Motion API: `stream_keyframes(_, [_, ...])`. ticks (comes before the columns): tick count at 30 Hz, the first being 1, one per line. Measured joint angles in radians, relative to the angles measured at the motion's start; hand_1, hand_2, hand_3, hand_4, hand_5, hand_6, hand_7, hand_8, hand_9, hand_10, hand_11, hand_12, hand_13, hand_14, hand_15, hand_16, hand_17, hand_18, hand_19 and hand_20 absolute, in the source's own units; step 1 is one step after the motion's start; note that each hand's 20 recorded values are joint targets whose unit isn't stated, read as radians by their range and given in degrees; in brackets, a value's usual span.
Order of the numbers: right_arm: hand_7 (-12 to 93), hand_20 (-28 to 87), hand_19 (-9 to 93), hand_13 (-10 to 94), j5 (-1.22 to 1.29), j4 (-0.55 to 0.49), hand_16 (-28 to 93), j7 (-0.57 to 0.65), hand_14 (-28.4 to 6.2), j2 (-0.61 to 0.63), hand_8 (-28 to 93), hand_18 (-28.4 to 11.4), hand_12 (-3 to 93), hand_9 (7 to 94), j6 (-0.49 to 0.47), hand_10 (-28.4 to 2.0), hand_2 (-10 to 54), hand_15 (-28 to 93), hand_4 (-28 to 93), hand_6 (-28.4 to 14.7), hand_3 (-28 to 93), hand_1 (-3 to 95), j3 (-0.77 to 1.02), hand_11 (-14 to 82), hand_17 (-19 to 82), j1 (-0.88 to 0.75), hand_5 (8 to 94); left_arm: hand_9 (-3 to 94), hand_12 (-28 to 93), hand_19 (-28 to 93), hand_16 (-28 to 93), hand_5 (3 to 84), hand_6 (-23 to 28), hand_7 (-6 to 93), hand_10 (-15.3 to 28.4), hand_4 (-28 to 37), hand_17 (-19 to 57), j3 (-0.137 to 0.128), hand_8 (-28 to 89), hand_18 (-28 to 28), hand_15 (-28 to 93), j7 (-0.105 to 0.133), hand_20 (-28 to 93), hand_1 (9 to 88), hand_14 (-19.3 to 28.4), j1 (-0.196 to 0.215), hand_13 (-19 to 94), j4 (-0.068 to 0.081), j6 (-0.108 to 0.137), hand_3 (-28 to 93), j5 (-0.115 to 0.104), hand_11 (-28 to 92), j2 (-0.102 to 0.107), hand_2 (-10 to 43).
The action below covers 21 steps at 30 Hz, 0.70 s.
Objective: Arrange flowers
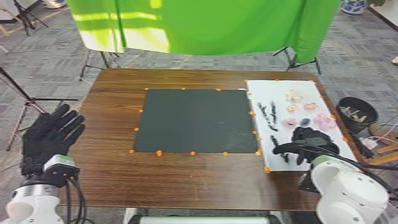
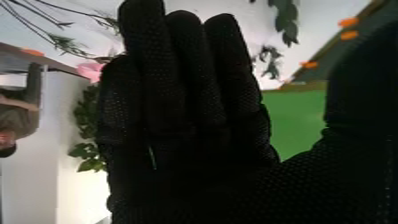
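Observation:
In the head view my right hand [image 1: 313,141] is over the near part of the white sheet [image 1: 282,89], among the flower pieces. Beyond its fingers are pink flowers [image 1: 323,121], a small grey-blue piece [image 1: 305,122] and pale blossoms [image 1: 294,96]. Dark leafy stems [image 1: 274,109] lie along the sheet's left side. In the right wrist view the right hand [image 2: 191,115] has straight fingers with nothing held; a pink flower [image 2: 91,70], thin twigs [image 2: 67,45] and dark leaves [image 2: 286,22] show around it. My left hand [image 1: 49,135] is open beyond the table's left edge.
A black square mat [image 1: 195,121] with orange markers round its edge is on the brown table [image 1: 111,187], left of the sheet. A black bin [image 1: 357,111] stands off the table's right side. A green cloth [image 1: 213,30] hangs behind the table.

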Motion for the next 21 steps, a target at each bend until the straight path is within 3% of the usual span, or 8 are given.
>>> stream_keyframes(4, [22, 17, 93, 73, 0.082, 0.008, 19, 0.006, -14.4, -0.007, -8, -19.7, 19.0, 73.0, -0.043, -19.5, -9.3, 33, -19, -7.4, 72, 32.0, 0.008, 20.2, 45, 0.01, 64.0, 36.8, 10, 38, -10, 44.4, 11.1, 14.7, 17.5, -28.3, -6.1, 0.0, -8, 15.8, 41, -0.001, 7, 30.5, 18.1, 0.0, 26, 0.002, 0.0, 70, -0.001, 28, 0.002, 11.6])
stream_keyframes(6, [23, 15, 93, 76, 0.105, 0.016, 19, 0.01, -12.9, -0.011, -9, -18.4, 18.8, 75.1, -0.054, -17.5, -9.2, 32, -21, -5.2, 74, 39.2, -0.001, 20.0, 46, 0.02, 65.4, 36.8, 10, 38, -10, 44.4, 11.1, 14.8, 17.5, -28.3, -6.1, 0.0, -8, 15.8, 41, -0.001, 7, 30.5, 18.1, 0.0, 26, 0.002, 0.0, 70, -0.001, 28, 0.002, 11.6])
stream_keyframes(9, [22, 12, 92, 79, 0.098, 0.027, 21, 0.017, -11.8, -0.018, 5, -17.3, 18.6, 79.8, -0.054, -15.7, -9.5, 30, -24, -4.0, 70, 48.5, -0.03, 18.7, 48, 0.049, 70.0, 36.8, 10, 38, -10, 44.4, 11.2, 14.9, 17.4, -28.3, -6.1, 0.001, -8, 15.8, 41, -0.001, 7, 30.7, 18.1, -0.001, 26, 0.003, 0.001, 70, -0.003, 28, 0.002, 11.9])
stream_keyframes(12, [21, 10, 92, 83, 0.08, 0.045, 22, 0.02, -10.2, -0.024, 6, -16.2, 23.1, 85.4, -0.041, -14.5, -7.8, 27, -26, -2.2, 71, 54.6, -0.052, 15.1, 50, 0.072, 77.5, 37.0, 10, 38, -10, 44.5, 11.1, 14.9, 17.5, -28.3, -6.1, 0.005, -8, 15.8, 41, -0.001, 7, 30.8, 18.1, -0.002, 26, 0.003, 0.001, 70, -0.004, 28, 0.002, 11.9])
stream_keyframes(17, [18, 7, 92, 85, 0.013, 0.095, 26, 0.003, -9.6, -0.024, 5, -15.0, 25.4, 87.4, 0.114, -14.0, -5.9, 25, -22, -1.7, 75, 55.2, -0.082, 12.6, 52, 0.067, 78.6, 37.0, 10, 39, -10, 44.6, 11.2, 15.1, 17.6, -28.3, -6.1, 0.009, -8, 15.8, 41, -0.007, 7, 31.1, 18.1, -0.004, 26, 0.003, 0.001, 69, -0.004, 28, 0.002, 12.3])
stream_keyframes(21, [17, 6, 93, 87, 0.009, 0.1, 31, -0.012, -8.5, -0.026, 5, -14.1, 27.3, 89.4, 0.144, -13.5, -7.7, 23, -19, -1.6, 80, 53.6, -0.072, 12.0, 54, 0.053, 80.5, 37.0, 10, 39, -10, 44.6, 11.2, 15.2, 17.5, -28.3, -6.1, 0.015, -8, 15.8, 41, -0.01, 7, 31.1, 18.1, -0.005, 26, 0.003, 0.001, 69, -0.005, 28, 0.0, 12.4])
